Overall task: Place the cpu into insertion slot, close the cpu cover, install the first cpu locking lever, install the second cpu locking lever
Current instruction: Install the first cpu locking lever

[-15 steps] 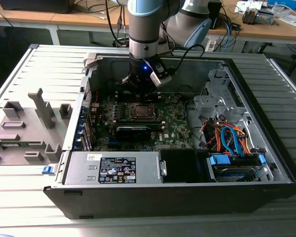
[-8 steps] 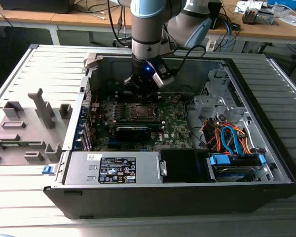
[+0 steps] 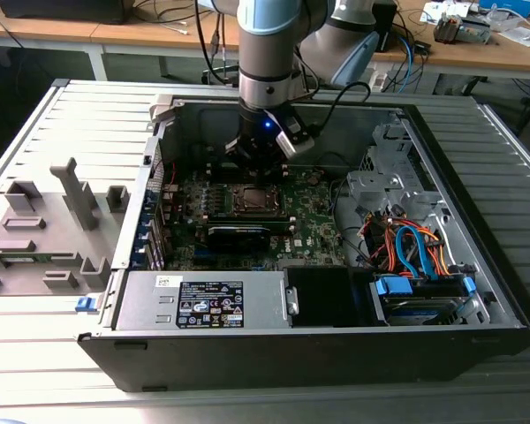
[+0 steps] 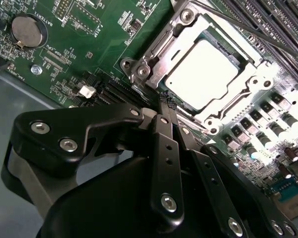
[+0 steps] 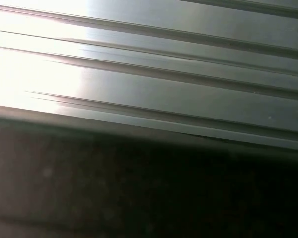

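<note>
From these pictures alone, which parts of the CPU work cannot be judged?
- In the second wrist view, the gripper hides the near rim of the cpu cover, so the lever there cannot be judged.
- Whether the cpu sits fully in the insertion slot: the cover lies over its edges.
- In the exterior view, the socket is too small to show the levers.
- The first wrist view shows a ribbed metal surface and shadow.

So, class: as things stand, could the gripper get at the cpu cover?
Probably yes: the gripper, fingers closed together, sits right at the edge of the cpu cover, with nothing between them.
</note>
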Robot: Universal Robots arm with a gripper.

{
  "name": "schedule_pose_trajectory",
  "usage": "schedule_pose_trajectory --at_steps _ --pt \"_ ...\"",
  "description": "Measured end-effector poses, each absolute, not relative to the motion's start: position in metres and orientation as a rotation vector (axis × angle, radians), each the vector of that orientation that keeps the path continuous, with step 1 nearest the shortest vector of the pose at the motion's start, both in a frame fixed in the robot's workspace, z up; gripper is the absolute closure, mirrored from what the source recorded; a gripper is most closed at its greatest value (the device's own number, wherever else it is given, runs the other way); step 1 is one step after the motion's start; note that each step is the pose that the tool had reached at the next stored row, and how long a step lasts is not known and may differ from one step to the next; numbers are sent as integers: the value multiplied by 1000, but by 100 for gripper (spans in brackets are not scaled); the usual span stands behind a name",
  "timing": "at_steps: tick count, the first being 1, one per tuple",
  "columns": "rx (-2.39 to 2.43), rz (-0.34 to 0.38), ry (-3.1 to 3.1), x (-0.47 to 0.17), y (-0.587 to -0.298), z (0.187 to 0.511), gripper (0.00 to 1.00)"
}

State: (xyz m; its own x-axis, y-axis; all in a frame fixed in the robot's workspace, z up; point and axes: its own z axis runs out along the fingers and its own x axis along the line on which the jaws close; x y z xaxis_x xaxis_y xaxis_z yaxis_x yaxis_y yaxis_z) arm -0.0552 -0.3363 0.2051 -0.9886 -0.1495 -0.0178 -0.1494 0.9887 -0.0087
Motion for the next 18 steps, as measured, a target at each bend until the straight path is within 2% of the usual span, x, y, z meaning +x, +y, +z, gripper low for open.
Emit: schedule_pose_trajectory --at_steps 18 --pt "-234 -11 3114 -39 -337 202 89"
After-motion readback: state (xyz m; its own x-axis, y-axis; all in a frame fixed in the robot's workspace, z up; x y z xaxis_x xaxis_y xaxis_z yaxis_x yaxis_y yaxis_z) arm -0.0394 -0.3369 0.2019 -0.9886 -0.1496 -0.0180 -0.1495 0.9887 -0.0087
